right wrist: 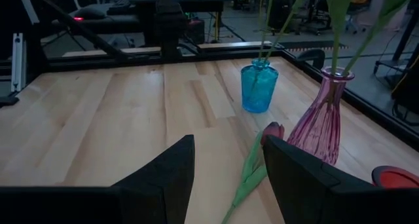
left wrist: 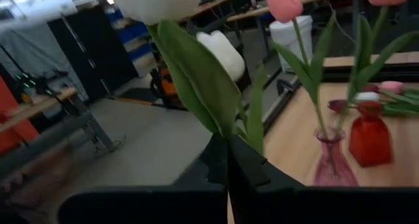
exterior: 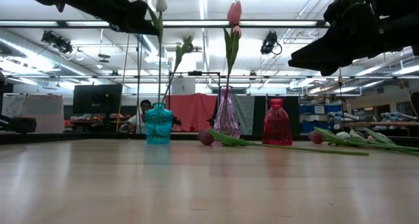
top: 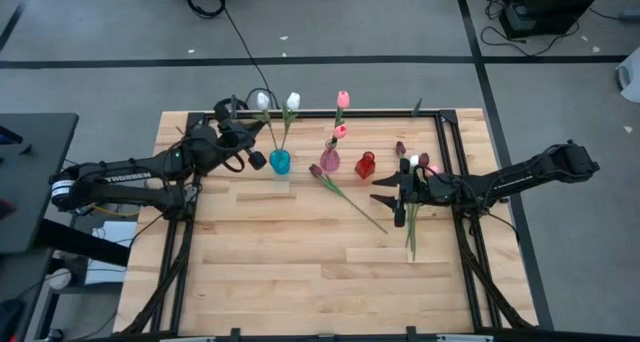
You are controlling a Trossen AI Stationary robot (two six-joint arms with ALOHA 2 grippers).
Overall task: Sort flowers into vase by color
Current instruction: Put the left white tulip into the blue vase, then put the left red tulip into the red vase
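Observation:
My left gripper [top: 262, 132] is shut on a white tulip [left wrist: 157, 1] that stands upright over the blue vase [top: 280, 162]. Its stem runs down to the vase's mouth [exterior: 159, 105]. A second white tulip [top: 293, 100] stands in that vase. The pink vase [top: 330, 160] holds two pink tulips [top: 343, 99]. The red vase [top: 365, 165] stands beside it. A dark red tulip [top: 345, 194] lies flat on the table. My right gripper [right wrist: 226, 178] hangs open above its stem, touching nothing. Several more flowers [top: 412, 222] lie under the right arm. My left gripper pinches the white tulip's stem [left wrist: 230, 140] between its two fingers, just below the big leaf [left wrist: 203, 80]. The fingers come in level from the table's left and lie across the stem. The tulip stands upright, head above the fingers, with its lower stem reaching the blue vase's mouth.
The three vases stand in a row near the far edge. A black frame rail [top: 440, 142] borders the table. Bare wood [top: 300, 272] fills the near half. A person [exterior: 145, 109] sits far behind the table.

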